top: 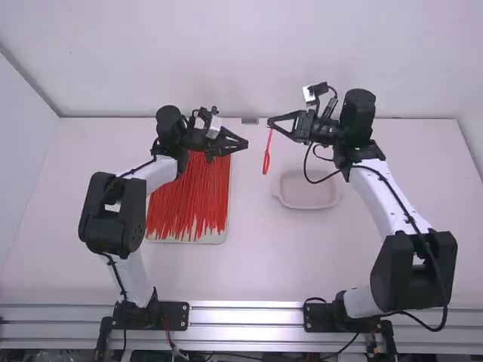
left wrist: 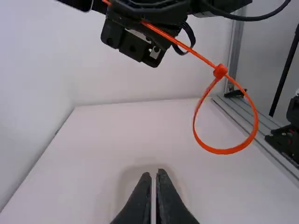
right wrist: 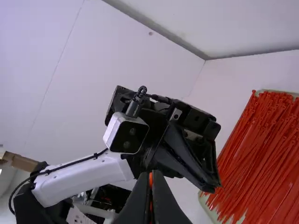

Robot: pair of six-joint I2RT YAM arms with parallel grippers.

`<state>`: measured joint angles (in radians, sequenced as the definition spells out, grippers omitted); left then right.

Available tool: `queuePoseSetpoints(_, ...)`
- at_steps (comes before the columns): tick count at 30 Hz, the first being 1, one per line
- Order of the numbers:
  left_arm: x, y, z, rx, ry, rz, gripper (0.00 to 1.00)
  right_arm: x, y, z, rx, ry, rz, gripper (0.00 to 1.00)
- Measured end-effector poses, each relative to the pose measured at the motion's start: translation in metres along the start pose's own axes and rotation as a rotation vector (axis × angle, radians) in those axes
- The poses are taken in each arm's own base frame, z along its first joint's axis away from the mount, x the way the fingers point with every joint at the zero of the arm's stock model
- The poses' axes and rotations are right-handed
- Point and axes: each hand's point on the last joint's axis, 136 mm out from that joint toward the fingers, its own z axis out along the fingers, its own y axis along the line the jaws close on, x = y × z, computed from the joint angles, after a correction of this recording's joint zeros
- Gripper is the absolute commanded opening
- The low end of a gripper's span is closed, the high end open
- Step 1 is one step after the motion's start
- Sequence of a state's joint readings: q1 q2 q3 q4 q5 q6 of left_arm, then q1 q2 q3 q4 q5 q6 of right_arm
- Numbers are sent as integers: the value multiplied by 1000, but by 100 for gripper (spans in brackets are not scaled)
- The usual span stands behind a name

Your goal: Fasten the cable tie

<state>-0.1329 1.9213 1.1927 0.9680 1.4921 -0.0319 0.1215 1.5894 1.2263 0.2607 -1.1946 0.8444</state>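
Hanging in mid-air between the arms, the cable tie (top: 267, 153) is looped through its head. Expect it to be light, springy and slick. Your right gripper (top: 273, 121) is clamped on its tail. Your left gripper (top: 243, 143) is closed and empty, so open it and grip beside the head.

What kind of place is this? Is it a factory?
Probably a robot lab bench, not a factory: a left arm and a right arm mounted on a metal rail, a white table boxed by white walls, and a pile of red cable ties.
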Motion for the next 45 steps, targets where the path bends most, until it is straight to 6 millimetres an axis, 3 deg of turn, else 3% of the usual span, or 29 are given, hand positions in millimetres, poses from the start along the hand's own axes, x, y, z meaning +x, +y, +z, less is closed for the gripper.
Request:
queuePoseSetpoints(3, -3, 0, 0, 1, -3, 12, 37, 6, 2, 6, -8, 20, -2, 0)
queuePoseSetpoints(15, -20, -27, 28, 120, -17, 50, 38, 11, 6, 12, -19, 37, -8, 0)
queuePoseSetpoints(23, -22, -30, 30, 133, -12, -11, 43, 11, 6, 12, -19, 38, -8, 0)
queuePoseSetpoints(41, -29, -42, 43, 177, -15, -26, 36, 7, 3, 13, -1, 18, -1, 0)
queuePoseSetpoints(45, -29, -44, 45, 184, -14, -30, 18, 5, 1, 13, 9, 7, 0, 0)
